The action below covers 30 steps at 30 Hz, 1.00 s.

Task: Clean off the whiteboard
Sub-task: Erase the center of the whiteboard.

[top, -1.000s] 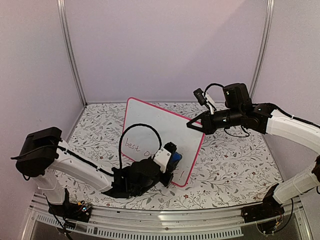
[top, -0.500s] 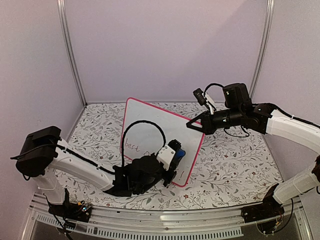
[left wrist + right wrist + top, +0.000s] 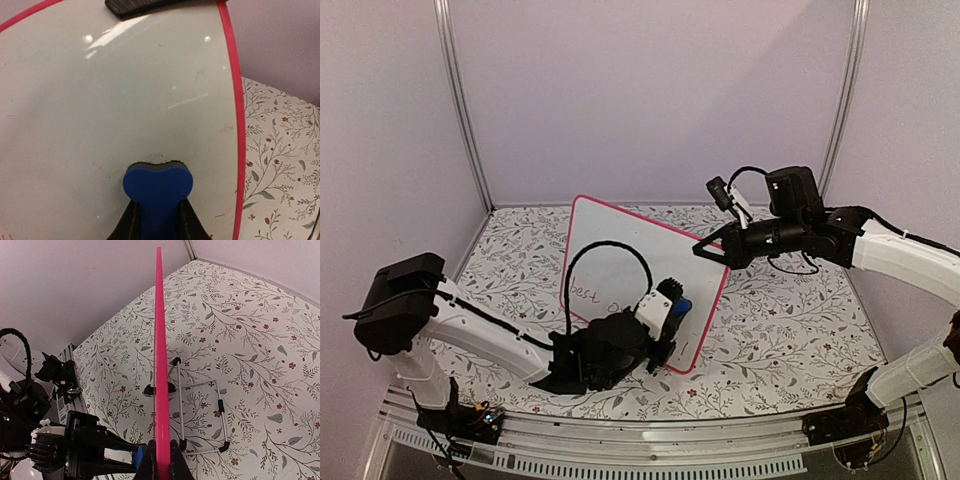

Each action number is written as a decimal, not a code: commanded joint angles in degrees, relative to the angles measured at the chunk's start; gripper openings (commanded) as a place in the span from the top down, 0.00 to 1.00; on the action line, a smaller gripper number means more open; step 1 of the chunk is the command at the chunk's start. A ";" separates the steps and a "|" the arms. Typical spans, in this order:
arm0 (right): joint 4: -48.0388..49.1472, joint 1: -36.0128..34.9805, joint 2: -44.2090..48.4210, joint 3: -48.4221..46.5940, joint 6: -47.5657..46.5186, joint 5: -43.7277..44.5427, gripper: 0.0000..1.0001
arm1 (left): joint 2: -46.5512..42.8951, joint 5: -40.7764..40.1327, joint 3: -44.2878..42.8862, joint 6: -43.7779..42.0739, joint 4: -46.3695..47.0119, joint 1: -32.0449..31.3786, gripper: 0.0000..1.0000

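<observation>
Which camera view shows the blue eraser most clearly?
The left wrist view: the blue eraser fills the lower centre, gripped by the left pincer against the whiteboard. The top view shows only a small blue patch beside the arm; the right wrist view only a blue sliver beside the board's edge.

Red handwriting (image 3: 585,293) on the whiteboard (image 3: 620,235) reads "best" near its left edge. A round letter follows, perhaps an "o", and the left arm (image 3: 490,335) hides the rest. By the lower right corner stands an exclamation mark.
</observation>
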<state>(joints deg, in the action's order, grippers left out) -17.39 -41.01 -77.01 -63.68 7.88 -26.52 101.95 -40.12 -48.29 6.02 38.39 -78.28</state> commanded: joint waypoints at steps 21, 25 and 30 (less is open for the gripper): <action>-3.93 -1.35 -0.95 0.41 -2.77 -2.21 1.00 | -3.94 -4.52 10.37 9.49 -8.10 0.55 0.92; -4.02 -1.35 -1.03 0.44 -2.78 -2.25 1.00 | -10.96 -2.38 13.10 7.43 -4.49 2.30 0.92; -4.06 -1.33 -0.96 0.35 -2.74 -2.30 1.00 | -20.97 -0.04 14.94 6.78 -4.23 5.19 0.91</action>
<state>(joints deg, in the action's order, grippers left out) -17.37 -41.08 -77.01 -63.72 7.73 -26.68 88.05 -42.00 -34.22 13.76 32.27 -75.68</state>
